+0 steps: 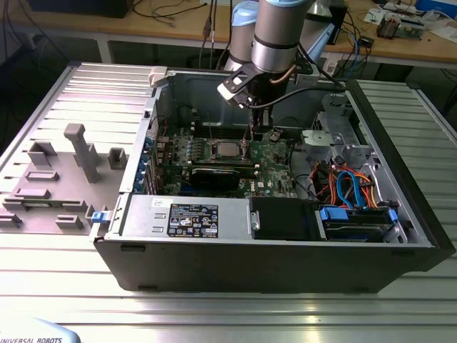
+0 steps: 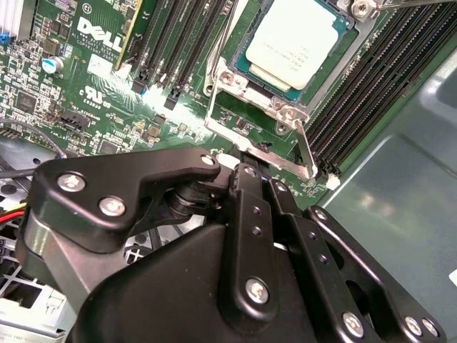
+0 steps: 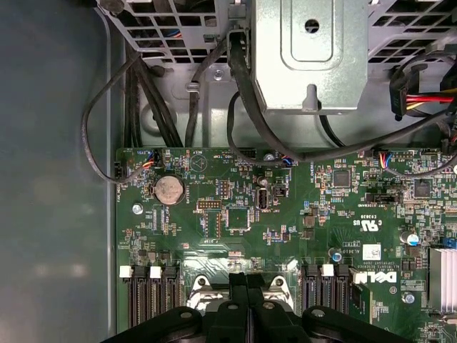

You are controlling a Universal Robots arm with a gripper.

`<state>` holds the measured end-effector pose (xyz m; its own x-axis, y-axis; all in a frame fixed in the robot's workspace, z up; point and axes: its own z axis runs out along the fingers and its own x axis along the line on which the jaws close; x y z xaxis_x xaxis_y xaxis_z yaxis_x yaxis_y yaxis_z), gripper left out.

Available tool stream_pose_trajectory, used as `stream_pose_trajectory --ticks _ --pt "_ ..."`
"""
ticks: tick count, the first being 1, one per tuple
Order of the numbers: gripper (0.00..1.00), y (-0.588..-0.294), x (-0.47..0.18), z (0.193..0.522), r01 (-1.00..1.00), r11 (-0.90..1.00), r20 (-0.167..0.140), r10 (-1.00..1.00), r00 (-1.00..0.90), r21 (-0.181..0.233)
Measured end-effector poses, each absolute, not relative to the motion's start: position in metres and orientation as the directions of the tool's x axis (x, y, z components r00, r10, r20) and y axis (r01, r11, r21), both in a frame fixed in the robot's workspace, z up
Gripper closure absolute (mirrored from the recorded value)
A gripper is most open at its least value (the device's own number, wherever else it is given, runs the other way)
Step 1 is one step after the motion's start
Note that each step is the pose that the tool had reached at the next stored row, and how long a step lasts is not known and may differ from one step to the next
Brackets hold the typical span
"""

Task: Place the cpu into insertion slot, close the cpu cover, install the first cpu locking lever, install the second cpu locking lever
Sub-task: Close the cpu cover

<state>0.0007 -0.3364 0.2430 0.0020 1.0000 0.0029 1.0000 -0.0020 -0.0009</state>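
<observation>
The small flat square cpu (image 2: 296, 41) with a silvery-grey metal top was seen seated in its socket on the green motherboard (image 2: 78, 100), between two banks of long black memory slots (image 2: 371, 89). The thin square silvery metal cpu cover (image 2: 246, 84) with an open window was seen standing open, tilted up from the socket's edge nearest the gripper, and the cpu was uncovered. A narrow silvery metal lever (image 2: 305, 146) was seen at the socket's corner nearest the gripper, tilted up off the motherboard. The black two-fingered gripper (image 2: 257, 171) was held just beside that edge of the socket. Its fingers (image 3: 238, 289) were pressed together, and nothing was pinched between them. In the exterior view the grey robot arm (image 1: 275, 32) was seen reaching down into the open dark grey computer case (image 1: 214, 264), which was laid on its side on a ribbed metal table (image 1: 400, 300). In the first wrist view a round silver coin battery (image 3: 169, 189) was seen near the motherboard's edge, close to black cables (image 3: 143, 107)
</observation>
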Motion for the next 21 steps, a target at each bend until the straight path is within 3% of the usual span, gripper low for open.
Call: stream_pose_trajectory --ticks 21 --pt "0.89 -0.3364 -0.0082 0.243 1.0 -0.002 0.003 1.0 0.002 -0.001"
